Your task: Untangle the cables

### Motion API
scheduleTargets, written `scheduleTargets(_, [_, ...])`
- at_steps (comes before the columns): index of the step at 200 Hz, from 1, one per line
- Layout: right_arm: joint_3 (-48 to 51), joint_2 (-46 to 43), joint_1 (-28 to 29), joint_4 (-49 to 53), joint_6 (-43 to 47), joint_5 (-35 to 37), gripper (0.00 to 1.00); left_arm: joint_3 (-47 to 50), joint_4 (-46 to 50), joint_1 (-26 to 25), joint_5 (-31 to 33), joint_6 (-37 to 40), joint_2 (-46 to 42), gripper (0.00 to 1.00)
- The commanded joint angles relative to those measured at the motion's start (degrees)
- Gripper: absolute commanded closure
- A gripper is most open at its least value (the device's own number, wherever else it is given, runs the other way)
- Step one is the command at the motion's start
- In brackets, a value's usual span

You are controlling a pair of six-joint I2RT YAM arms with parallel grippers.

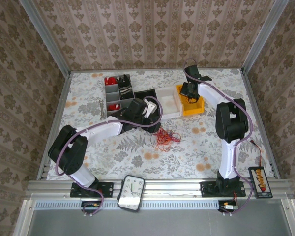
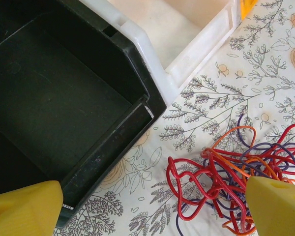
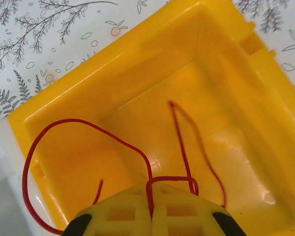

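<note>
On the flower-patterned table [image 1: 113, 152], near its middle, a loose tangle of cables [image 1: 164, 137]: red, orange and purple strands, looped and curled, lying flat at 5 o'clock of the black bin [image 1: 148, 93]. Above the near corner of that bin, at 11 o'clock of the tangle, the left gripper [image 1: 151, 110], jaws spread wide and gripping nothing. In the left wrist view, one yellow fingertip [image 2: 24, 212] low at 7 o'clock of the picture, in front of the black bin's rim; the other low at 5 o'clock, in front of the right part of the tangle. White bin [image 1: 173, 114] touching the black one at its 3 o'clock side, then the yellow bin [image 1: 194, 111] hard against the white one, again at 3 o'clock. Over the yellow bin, the right gripper [image 1: 189, 92], jaws closed on a single red cable [image 3: 179, 142], pinched at the seam between the fingertips. From there, one long loop sweeping out toward 9 o'clock past the bin's left wall, and a narrow loop reaching toward 12 o'clock across the bin's floor; touching the floor or hanging just above it, impossible to tell. Grey organizer [image 1: 115, 96] at 9 o'clock of the black bin, red and black parts in its compartments. Tangle and pinched red cable well apart.
</note>
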State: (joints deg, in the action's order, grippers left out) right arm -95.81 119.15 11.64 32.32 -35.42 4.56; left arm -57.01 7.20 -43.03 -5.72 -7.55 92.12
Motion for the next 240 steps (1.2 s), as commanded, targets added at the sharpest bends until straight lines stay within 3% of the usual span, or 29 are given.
scheduleTargets(1, [-0.85, 0.04, -0.77, -1.21, -1.76, -2.21, 0.95, 0.24, -0.08, 0.22, 0.79, -0.89, -1.68, 0.04])
scheduleTargets(13, [0.22, -1.12, -0.97, -1.29, -1.38, -1.66, 0.89, 0.11, 0.18, 0.29, 0.63, -0.83, -1.55, 0.04])
scheduleTargets(35, [3.38, -5.3, -0.89, -5.07, -0.02, 0.88, 0.62, -0.29, 0.94, 0.24, 0.12, -0.32, -1.1, 0.03])
scheduleTargets(61, [11.15, -13.59, -0.81, -9.92, 0.83, 3.17, 0.47, -0.4, 2.09, 0.19, -1.2, 0.56, -0.97, 0.03])
scheduleTargets(95, [24.49, -25.85, 2.08, -13.6, 5.59, 0.04, 0.47, -0.46, 3.74, -0.21, -1.78, 1.77, -0.71, 0.03])
scheduleTargets(136, [36.44, -34.07, 13.03, -9.64, 16.06, -9.6, 0.48, -0.83, 5.25, -0.39, -5.39, 3.1, 0.81, 0.09])
scheduleTargets(172, [42.75, -34.48, 15.77, -7.5, 12.83, -8.57, 0.49, -2.32, 6.67, -1.46, -6.68, 4.37, 3.26, 0.1])
scheduleTargets(240, [43.02, -27.72, 15.78, -1.82, 12.64, -8.19, 0.57, -5.07, 9.6, -3.73, -6.19, 6.51, 4.82, 0.09])
